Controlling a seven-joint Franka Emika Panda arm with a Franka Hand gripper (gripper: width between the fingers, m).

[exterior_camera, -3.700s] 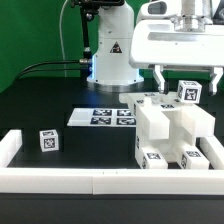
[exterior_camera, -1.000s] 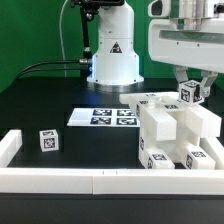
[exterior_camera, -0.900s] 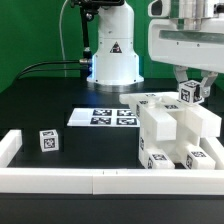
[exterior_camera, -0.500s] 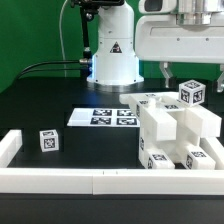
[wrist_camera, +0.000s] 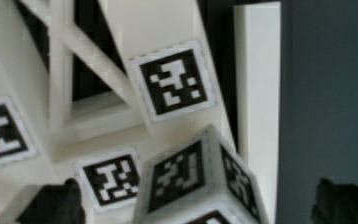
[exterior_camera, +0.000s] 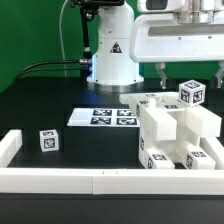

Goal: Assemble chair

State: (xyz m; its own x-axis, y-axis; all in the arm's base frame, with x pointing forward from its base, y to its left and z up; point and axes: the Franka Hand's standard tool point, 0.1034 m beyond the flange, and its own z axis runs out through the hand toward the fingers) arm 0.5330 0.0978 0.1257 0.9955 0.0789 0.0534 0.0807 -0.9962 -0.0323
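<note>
Chair [exterior_camera: 172, 128] is near exterior view's right edge; I can't see far side. Arm [exterior_camera: 180, 40] above fingers [exterior_camera: 165, 72] cut by top edge. Wrist view blurred, very close: tagged white panels [wrist_camera: 172, 85] fill frame, cropped all round; I can't tell which piece is which.

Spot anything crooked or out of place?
The small tagged block on top of the chair looks tilted, not square with what it rests on. A loose block lies alone near the rail at the exterior view's left, apart from the others.
</note>
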